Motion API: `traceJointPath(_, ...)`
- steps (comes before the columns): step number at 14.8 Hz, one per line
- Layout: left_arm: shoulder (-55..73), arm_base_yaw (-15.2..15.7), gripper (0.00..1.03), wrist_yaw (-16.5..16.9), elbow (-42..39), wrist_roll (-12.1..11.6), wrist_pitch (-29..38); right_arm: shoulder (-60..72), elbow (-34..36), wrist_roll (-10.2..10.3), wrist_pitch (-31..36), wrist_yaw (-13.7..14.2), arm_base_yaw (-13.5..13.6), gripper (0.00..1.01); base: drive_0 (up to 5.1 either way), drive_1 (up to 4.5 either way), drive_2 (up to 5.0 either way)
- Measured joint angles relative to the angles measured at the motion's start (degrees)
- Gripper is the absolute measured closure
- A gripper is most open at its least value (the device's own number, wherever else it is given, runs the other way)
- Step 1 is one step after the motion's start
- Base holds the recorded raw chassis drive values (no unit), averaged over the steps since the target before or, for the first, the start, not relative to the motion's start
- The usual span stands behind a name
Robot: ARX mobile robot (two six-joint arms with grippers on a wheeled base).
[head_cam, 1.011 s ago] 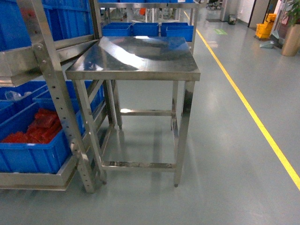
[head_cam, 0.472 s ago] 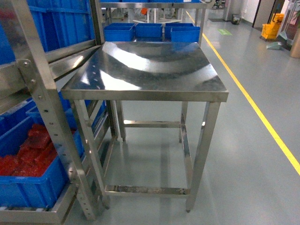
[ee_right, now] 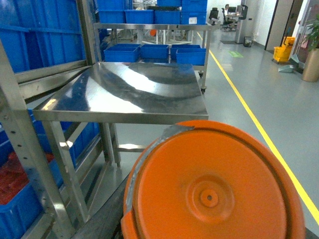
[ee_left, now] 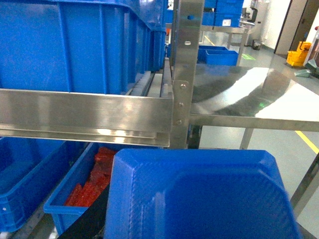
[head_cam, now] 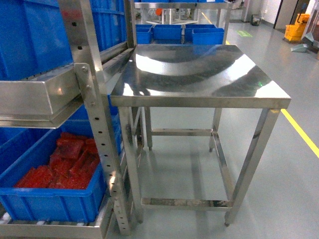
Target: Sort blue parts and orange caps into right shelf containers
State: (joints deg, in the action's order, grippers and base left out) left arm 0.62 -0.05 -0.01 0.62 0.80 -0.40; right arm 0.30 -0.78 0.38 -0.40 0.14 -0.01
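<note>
A blue part (ee_left: 199, 199) fills the bottom of the left wrist view, very near the lens, with my left gripper (ee_left: 197, 219) shut on it; the fingers are hidden behind it. An orange cap (ee_right: 209, 189) fills the bottom of the right wrist view in the same way, held by my right gripper (ee_right: 209, 219). Neither gripper shows in the head view. The steel shelf (head_cam: 94, 104) stands at the left, carrying big blue containers (head_cam: 35, 40) on its upper level. A lower container (head_cam: 55, 204) holds red pieces.
A stainless-steel table (head_cam: 199, 74) stands right beside the shelf post, its top bare. More blue bins (head_cam: 169, 32) sit on a rack behind it. A yellow floor line (head_cam: 301, 132) runs along the right, with a yellow mop cart (head_cam: 297, 25) far back.
The head view has shifted: the shelf and the table have slid to the right in the picture and come nearer. The lower bin of red pieces now sits lower left.
</note>
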Motion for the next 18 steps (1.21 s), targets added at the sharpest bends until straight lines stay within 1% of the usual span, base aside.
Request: traceJointPath(18, 0.0, 0.0, 0.6, 0.0, 0.0, 0.0, 0.0, 0.0, 0.0, 0.0, 0.0, -0.1, 0.0, 0.57, -5.0, 2.36, 2.4)
